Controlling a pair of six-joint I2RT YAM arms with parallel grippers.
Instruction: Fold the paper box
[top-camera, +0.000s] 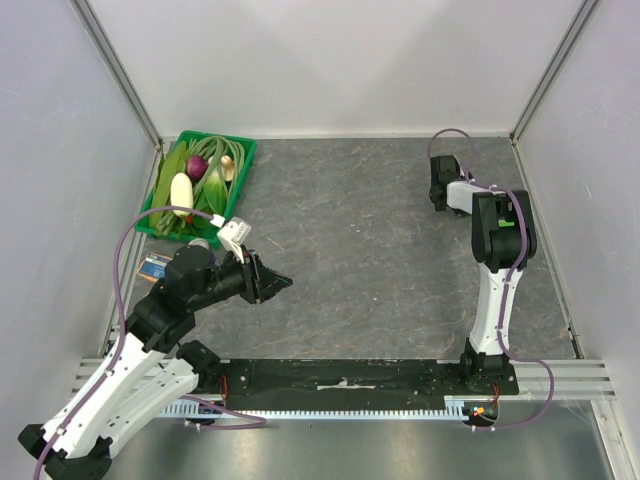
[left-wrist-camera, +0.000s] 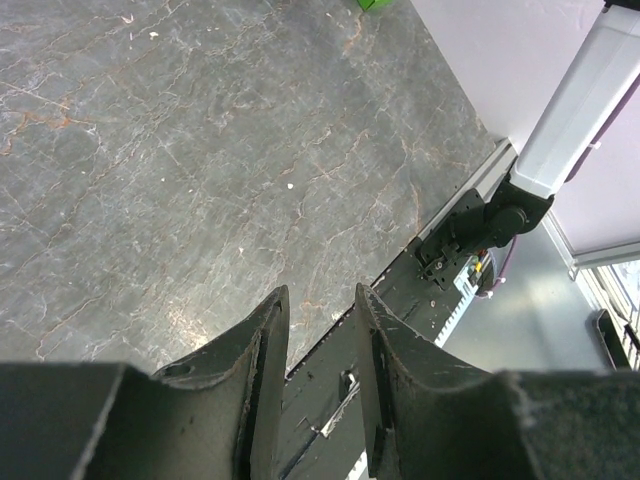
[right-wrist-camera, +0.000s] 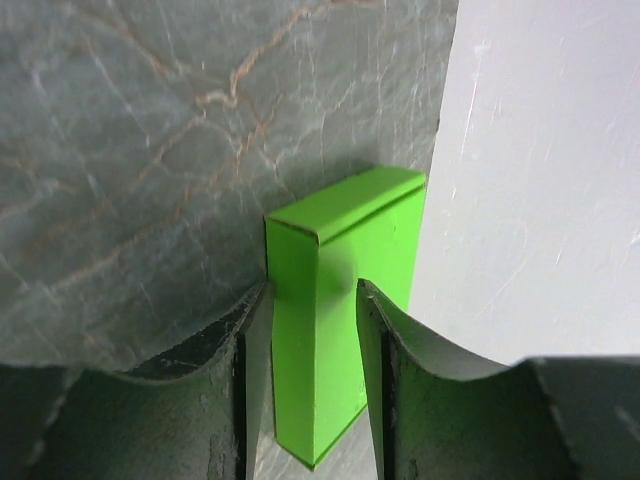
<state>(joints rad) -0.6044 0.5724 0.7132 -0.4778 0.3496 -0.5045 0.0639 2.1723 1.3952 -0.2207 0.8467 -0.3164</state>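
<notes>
Right jaws flank the paper box (right-wrist-camera: 320, 300), upright between them; we cannot tell if they clench it. Left jaws released, empty. Folding looks done; next, withdraw cleanly.

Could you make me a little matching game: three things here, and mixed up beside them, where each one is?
1 paper box
2 vegetable crate
3 left pincer

A in the far left corner of the table
B open above the table, holding nothing
C between the fingers of the right pincer, by the wall

Pairs: 1-C, 2-A, 3-B
</notes>
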